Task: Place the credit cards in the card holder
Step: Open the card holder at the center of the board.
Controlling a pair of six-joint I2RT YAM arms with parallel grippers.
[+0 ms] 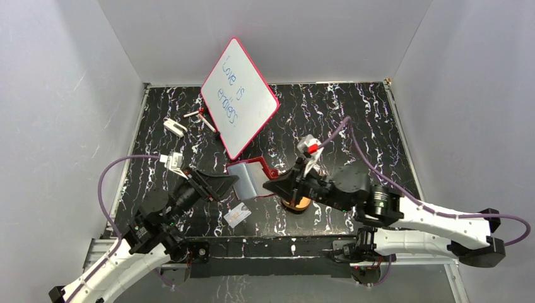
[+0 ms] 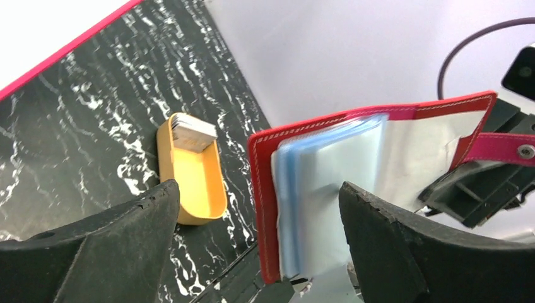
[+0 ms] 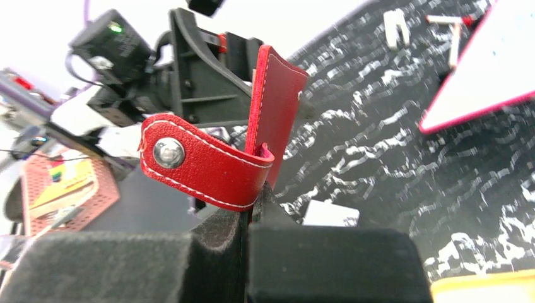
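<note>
Nearest bit first: one loose credit card (image 1: 238,216) lies flat on the worktop (image 1: 353,126), just on the near side of the card holder (image 1: 245,178), with bare marbled surface around it up to the near edge. The card holder is spread open, blue sleeves (image 2: 328,189) fanned out. The right end effector (image 3: 246,230) is pinched tight on its red cover, below the snap tab (image 3: 202,165). The left end effector (image 2: 258,192) sits at the holder's left, fingers spread wide, gripping nothing. Right of the holder, under the right arm, the orange tray (image 2: 202,189) has a stack of credit cards (image 2: 194,131) at one end. Beyond the holder there's a tilted whiteboard (image 1: 240,98), with free worktop to its right.
</note>
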